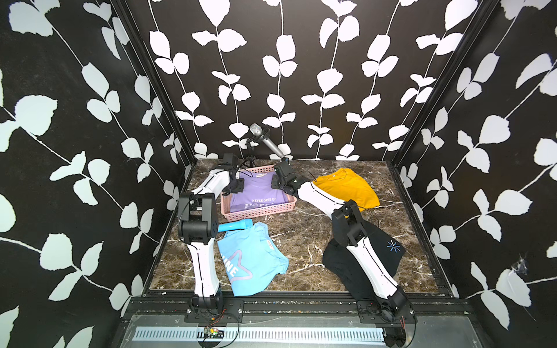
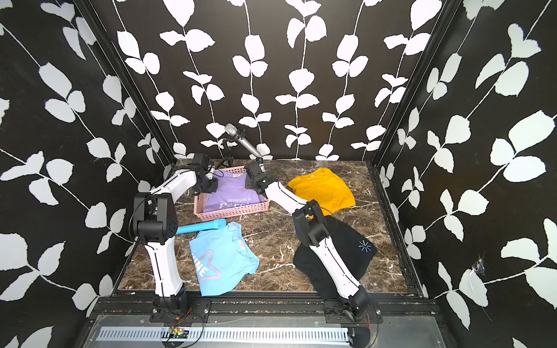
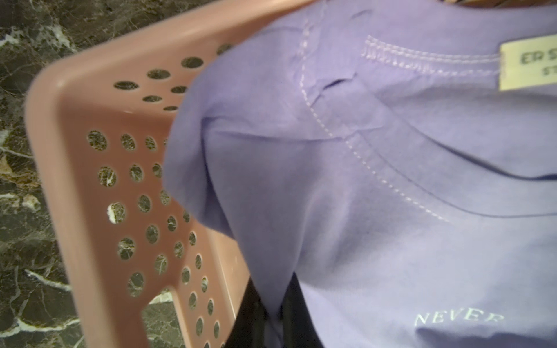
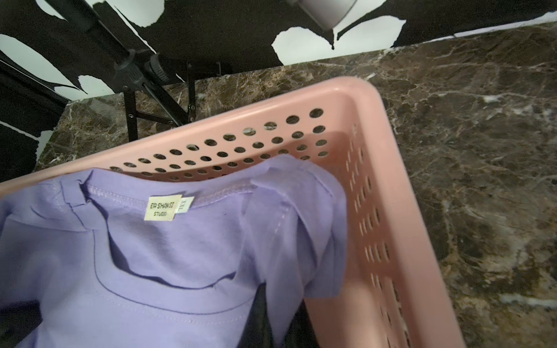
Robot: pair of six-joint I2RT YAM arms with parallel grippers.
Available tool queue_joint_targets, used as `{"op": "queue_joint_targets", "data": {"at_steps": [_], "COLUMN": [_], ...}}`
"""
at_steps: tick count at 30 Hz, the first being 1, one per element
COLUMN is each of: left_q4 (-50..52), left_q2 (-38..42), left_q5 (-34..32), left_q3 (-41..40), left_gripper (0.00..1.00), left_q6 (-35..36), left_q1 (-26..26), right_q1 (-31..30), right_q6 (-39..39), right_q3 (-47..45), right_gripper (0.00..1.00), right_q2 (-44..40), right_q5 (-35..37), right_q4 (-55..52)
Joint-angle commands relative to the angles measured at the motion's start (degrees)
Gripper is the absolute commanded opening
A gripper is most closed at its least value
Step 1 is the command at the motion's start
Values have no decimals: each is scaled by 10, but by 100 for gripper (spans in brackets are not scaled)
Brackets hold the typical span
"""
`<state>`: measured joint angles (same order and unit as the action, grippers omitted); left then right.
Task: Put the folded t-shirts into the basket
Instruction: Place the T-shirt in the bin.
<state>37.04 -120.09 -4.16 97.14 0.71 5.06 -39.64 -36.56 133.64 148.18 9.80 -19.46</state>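
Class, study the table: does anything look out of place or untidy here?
Yes. A blue cylinder lies between the basket and the light blue t-shirt; it is no garment. The lilac t-shirt in the basket is rumpled at both shoulders.

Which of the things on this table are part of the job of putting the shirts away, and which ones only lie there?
Part of the job: pink basket; lilac t-shirt, already inside it; light blue t-shirt, black t-shirt and mustard t-shirt, all on the table outside it.
Only lying there: blue cylinder beside the light blue t-shirt; microphone on its tripod at the back.
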Motion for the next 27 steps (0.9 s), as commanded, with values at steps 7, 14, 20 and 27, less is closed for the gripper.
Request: {"op": "queue_joint_targets", "data": {"at_steps": [7, 14, 20, 27], "left_q4": [9, -16, -65, -113], "left_q2": [48, 117, 215, 269], "left_q5": [-5, 28, 16, -54], "left_q3": [-16, -59, -145, -217], "left_gripper": [27, 44, 49, 55], "left_q6": [-13, -37, -70, -97], "left_q1": [-5, -5, -6, -21], "right_q1": [12, 16, 16, 16], "right_q6": [40, 80, 121, 149], "right_q3": [73, 68, -36, -214], "right_gripper": [27, 41, 51, 64], "right_q2": [29, -5, -84, -198], "right_q5": [13, -41, -80, -115], "right_q4": [-43, -34, -5, 68]}}
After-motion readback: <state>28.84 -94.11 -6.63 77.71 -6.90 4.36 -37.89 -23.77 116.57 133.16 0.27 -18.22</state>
